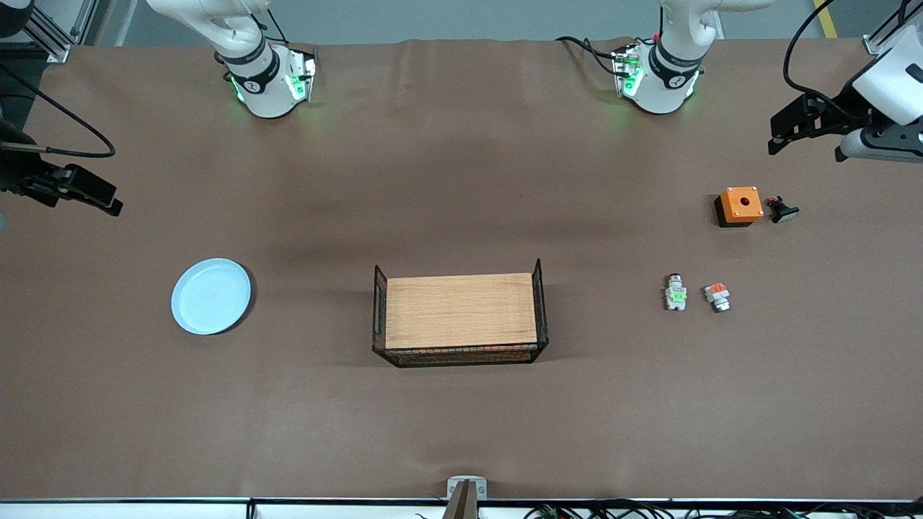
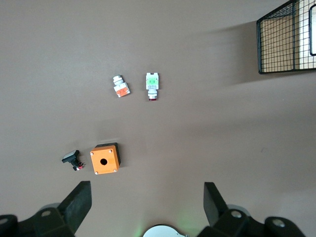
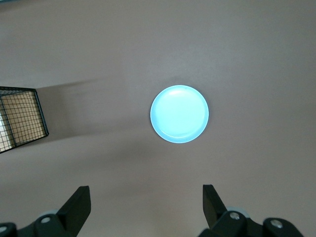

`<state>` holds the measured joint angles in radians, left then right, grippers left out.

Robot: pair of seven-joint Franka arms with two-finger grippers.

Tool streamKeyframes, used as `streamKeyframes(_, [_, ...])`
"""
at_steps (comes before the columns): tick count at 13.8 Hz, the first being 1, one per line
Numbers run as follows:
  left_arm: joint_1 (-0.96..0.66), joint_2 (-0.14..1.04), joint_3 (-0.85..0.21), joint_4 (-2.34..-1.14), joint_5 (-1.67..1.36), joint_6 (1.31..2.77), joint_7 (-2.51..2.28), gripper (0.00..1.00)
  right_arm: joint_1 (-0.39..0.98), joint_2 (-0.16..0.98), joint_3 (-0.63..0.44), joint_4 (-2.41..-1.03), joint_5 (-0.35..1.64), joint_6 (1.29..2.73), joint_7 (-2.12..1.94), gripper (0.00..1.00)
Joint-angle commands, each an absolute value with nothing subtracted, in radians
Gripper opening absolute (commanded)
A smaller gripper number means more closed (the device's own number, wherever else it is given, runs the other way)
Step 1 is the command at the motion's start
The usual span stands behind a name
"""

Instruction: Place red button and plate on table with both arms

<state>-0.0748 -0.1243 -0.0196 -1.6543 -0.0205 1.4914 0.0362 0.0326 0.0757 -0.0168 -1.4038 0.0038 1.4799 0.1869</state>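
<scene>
The pale blue plate (image 1: 211, 296) (image 3: 179, 114) lies flat on the brown table (image 1: 461, 180) toward the right arm's end. The red button (image 1: 676, 292) (image 2: 152, 85), a small white unit with a green block, lies on the table toward the left arm's end. My left gripper (image 1: 782, 133) (image 2: 147, 197) hangs open in the air over bare table by that end, holding nothing. My right gripper (image 1: 101, 198) (image 3: 146, 197) is open too and empty, up over bare table at its own end, apart from the plate.
A wooden tray with black wire ends (image 1: 460, 316) stands mid-table. Beside the red button lies a similar unit with an orange-red block (image 1: 717, 296). Farther from the front camera sit an orange box with a hole (image 1: 740, 206) and a small black part (image 1: 782, 210).
</scene>
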Motion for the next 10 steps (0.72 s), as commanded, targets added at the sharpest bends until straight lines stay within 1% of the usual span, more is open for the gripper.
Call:
streamKeyframes(1, [-0.081, -0.147, -0.006, -1.669, -0.029, 1.485, 0.029, 1.0, 0.038, 0.014, -0.014, -1.449, 0.012, 1.468, 0.192, 1.0])
streamKeyframes(4, [-0.08, -0.146, -0.008, -1.661, -0.023, 1.5, 0.029, 1.0, 0.032, -0.024, -0.018, -1.526, 0.012, 1.508, 0.183, 1.0])
streamKeyframes(10, [-0.08, -0.158, -0.017, -1.667, 0.023, 1.534, 0.043, 1.0, 0.034, -0.02, -0.017, -1.489, 0.012, 1.512, 0.179, 1.0])
